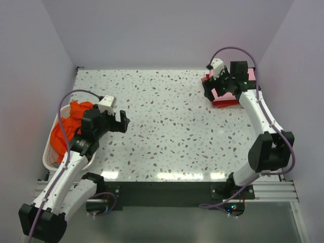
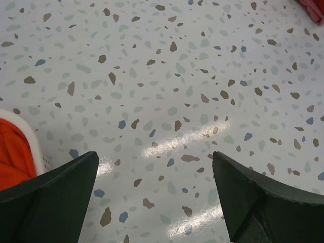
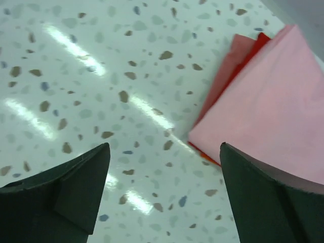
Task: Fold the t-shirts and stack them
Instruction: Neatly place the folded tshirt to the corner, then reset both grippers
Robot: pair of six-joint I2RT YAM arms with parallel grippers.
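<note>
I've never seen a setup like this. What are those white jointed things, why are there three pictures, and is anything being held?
Those are two robot arms bolted to the near edge of a speckled table, each ending in a two-finger gripper. One picture looks down from above and behind them. The other two come from a camera on each wrist, so the dark wedges at the bottom are that gripper's own fingers. The left gripper hangs open beside a white laundry basket holding a crumpled orange t-shirt. The right gripper is open above a folded stack: a pink t-shirt lying on a red t-shirt. Neither gripper holds anything.
</note>
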